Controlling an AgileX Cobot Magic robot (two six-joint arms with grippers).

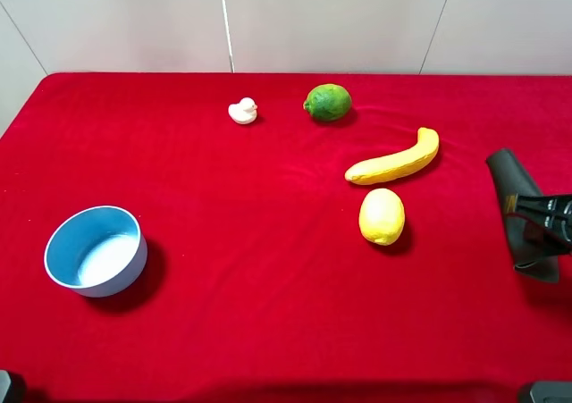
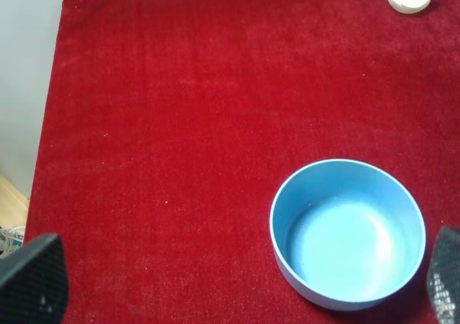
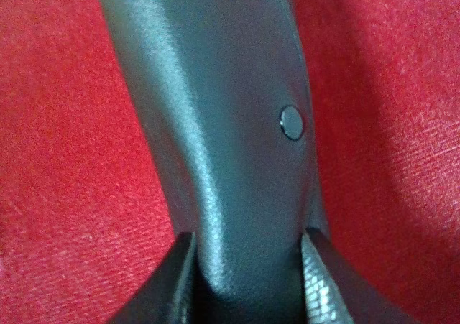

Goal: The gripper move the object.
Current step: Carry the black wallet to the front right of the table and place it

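Already the right claw (image 3: 248,270) is clamped narrow on 1 end of the black glasses case (image 3: 215,123), so the grasp looks done and the carry remains. The case lies at the worktop's (image 1: 268,314) far right, near the frame edge. Bare red cloth opens leftward, in front of the lemon (image 1: 382,215) and banana (image 1: 393,160).

On the desk (image 1: 268,314), bowl (image 1: 96,250) lower left; duck (image 1: 242,111) left of lime (image 1: 328,102), upper centre; banana (image 1: 394,159) behind lemon (image 1: 382,215), centre right; case (image 1: 508,172) at right edge.
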